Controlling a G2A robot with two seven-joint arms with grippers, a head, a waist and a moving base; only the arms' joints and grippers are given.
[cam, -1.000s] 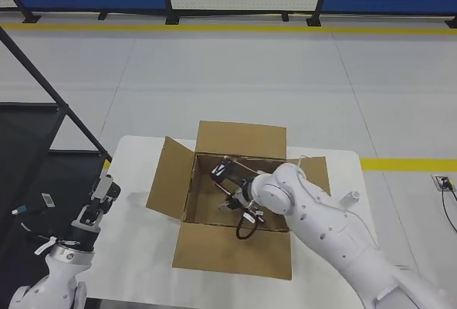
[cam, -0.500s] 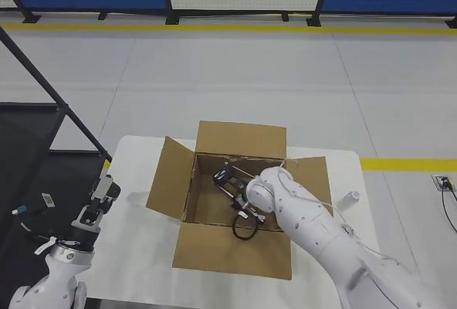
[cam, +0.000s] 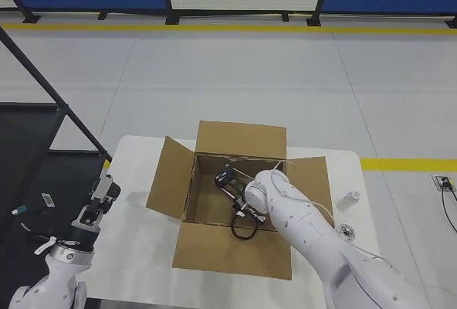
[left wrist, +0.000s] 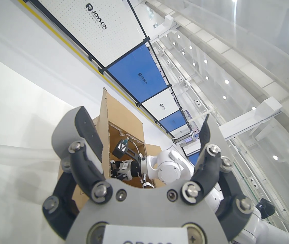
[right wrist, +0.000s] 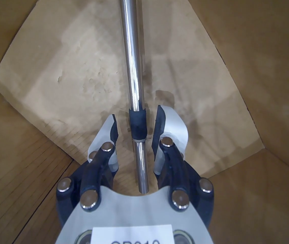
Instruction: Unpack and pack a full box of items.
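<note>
Right wrist view is showing the right jaws standing narrowly apart, straddling a steel rod (right wrist: 131,51) without gripping it; it is lying between them, running ahead across the box (right wrist: 248,39) floor. I'd guess an off-centre squeeze risks sending that slick shaft rolling away.

Box (cam: 230,251) floor: largely hidden under right arm (cam: 290,208) in top view. Right end effector (right wrist: 136,118) mostly covered there by own wrist. Metal rod (right wrist: 131,51): near end in view just ahead of end effector plate. Small pale object (cam: 347,199) and small round object (cam: 343,230) on table (cam: 136,232): too small to identify. Left end effector (left wrist: 144,118): base cut off by picture edge, one finger (left wrist: 88,133) covers part of box.
</note>
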